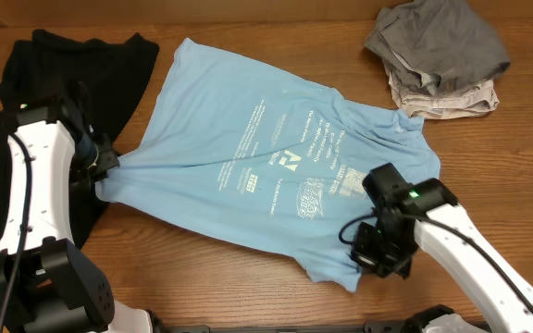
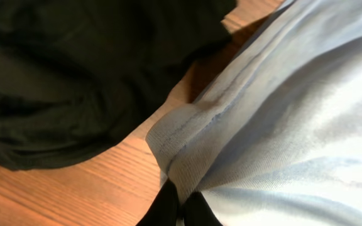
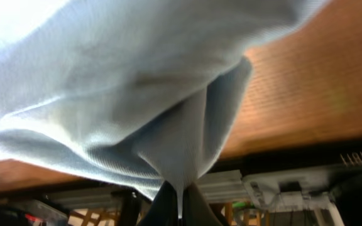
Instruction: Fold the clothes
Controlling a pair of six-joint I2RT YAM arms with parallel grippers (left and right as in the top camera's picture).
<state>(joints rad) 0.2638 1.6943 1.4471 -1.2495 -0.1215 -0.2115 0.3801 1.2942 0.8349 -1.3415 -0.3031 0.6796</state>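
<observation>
Sky-blue T-shirt (image 1: 248, 157) pinched at both ends
Left gripper (image 1: 109, 168) grips its stitched edge — right gripper (image 1: 366, 262) grips the near corner.

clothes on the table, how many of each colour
light blue T-shirt: 1
black shirt: 1
grey piece: 1
beige piece: 1, mostly under the grey one
total: 4
</observation>
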